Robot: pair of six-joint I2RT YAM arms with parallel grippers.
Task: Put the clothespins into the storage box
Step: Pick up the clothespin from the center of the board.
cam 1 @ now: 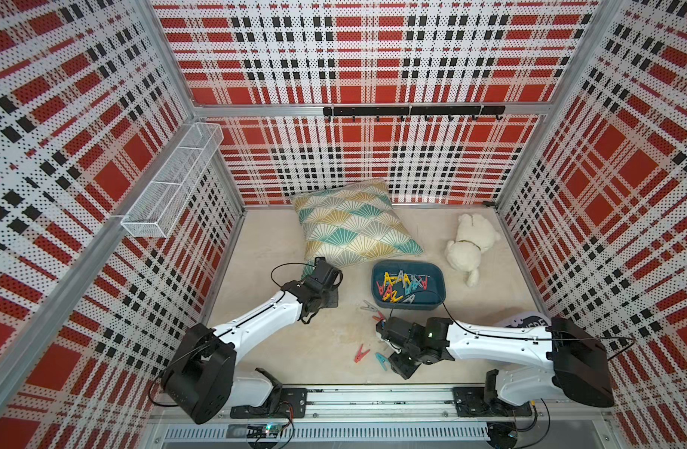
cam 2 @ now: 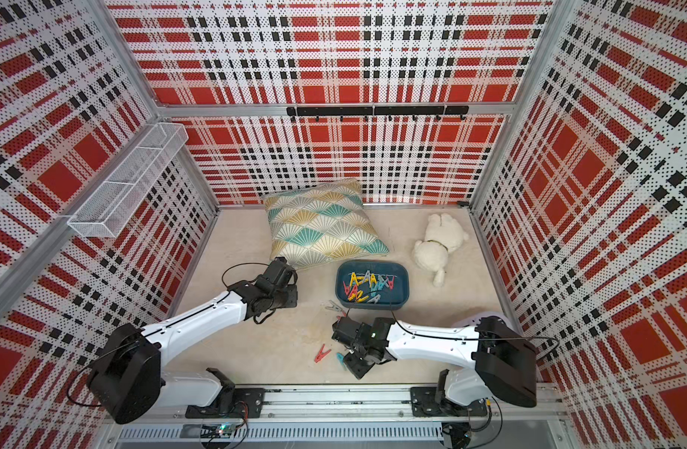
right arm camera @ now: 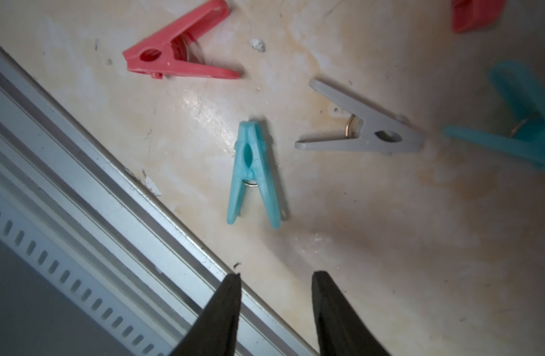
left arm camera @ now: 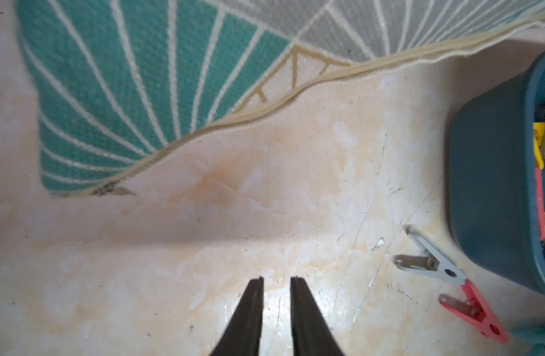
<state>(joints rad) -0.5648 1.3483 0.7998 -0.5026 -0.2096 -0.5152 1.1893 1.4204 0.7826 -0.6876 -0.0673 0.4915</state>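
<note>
Several clothespins [right arm camera: 254, 172] lie loose (near front rail [right arm camera: 80, 172])

Location type: robotics lab test cell. Indicators: aluminium frame [cam 1: 256, 110], plaid-printed perforated panels [cam 1: 373, 46], robot arms [cam 1: 256, 322] mounted on a base rail [cam 1: 373, 400], exposed circuit board [cam 1: 270, 428]. Household items: pillow [cam 1: 353, 225], plush toy [cam 1: 470, 245].

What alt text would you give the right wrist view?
The jaws of the right gripper stand apart and empty, with a teal clothespin lying on the beige floor just ahead. A grey clothespin, a red clothespin and a second teal clothespin lie beyond it; a metal rail crosses diagonally past one jaw.
</note>
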